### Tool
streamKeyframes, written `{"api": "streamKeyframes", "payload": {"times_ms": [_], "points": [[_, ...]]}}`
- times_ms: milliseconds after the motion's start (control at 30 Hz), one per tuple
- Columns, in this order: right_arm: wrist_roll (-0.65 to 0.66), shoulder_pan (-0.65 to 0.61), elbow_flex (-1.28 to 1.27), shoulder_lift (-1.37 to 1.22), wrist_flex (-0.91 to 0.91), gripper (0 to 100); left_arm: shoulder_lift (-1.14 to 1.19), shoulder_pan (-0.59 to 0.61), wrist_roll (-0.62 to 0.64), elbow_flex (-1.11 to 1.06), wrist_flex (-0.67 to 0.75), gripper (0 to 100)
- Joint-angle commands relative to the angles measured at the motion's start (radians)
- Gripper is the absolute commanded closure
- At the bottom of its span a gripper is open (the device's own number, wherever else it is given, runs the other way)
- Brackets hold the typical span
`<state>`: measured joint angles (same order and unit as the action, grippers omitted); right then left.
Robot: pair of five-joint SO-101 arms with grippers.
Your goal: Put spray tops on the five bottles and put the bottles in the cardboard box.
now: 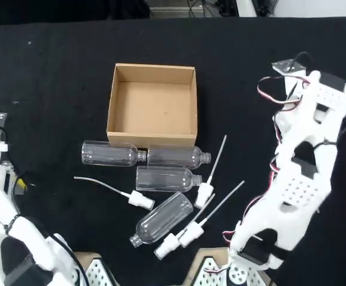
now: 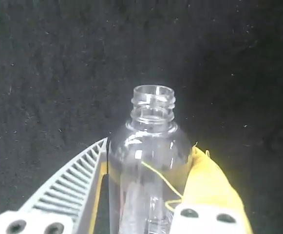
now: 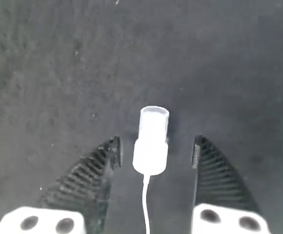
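The left claw (image 2: 150,146) was clamped on a clear plastic bottle (image 2: 151,112); the right claw (image 3: 156,141) stood spread around a white plastic spray top (image 3: 154,127). Four more bottles (image 1: 164,179) lay just beside the brown cardboard box (image 1: 152,139).

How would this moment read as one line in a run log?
left jaws: shut on uncapped bottle | right jaws: open around spray top | cardboard box: no bottle inside yet | four bottles: lying beside box

Overhead camera, two close wrist cameras
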<state>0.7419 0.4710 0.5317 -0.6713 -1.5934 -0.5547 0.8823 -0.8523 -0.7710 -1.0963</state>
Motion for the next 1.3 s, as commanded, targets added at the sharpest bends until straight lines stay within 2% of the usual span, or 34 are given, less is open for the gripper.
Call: {"api": "streamKeyframes", "payload": {"times_ms": [0, 167, 267, 633, 867, 1167, 1267], "points": [[0.015, 0.017, 0.203, -0.090, -0.117, 78.3, -0.044, -0.012, 0.008, 0.015, -0.008, 97], [-0.015, 0.060, 0.346, -0.213, -0.167, 78.4, -0.041, -0.016, 0.008, 0.015, -0.008, 97], [-0.026, 0.084, 0.349, -0.222, -0.167, 78.4, -0.037, -0.016, 0.008, 0.018, -0.008, 97], [-0.034, 0.100, 0.217, -0.214, -0.170, 78.4, -0.035, -0.018, 0.006, 0.019, -0.006, 97], [-0.025, 0.092, 0.036, -0.065, -0.163, 83.0, -0.034, -0.018, 0.006, 0.019, -0.003, 97], [0.018, 0.091, -0.191, 0.019, 0.046, 83.0, -0.034, -0.019, 0.006, 0.015, -0.005, 97], [0.017, 0.091, -0.211, 0.019, 0.091, 85.8, -0.034, -0.019, 0.006, 0.016, -0.005, 97]]}}
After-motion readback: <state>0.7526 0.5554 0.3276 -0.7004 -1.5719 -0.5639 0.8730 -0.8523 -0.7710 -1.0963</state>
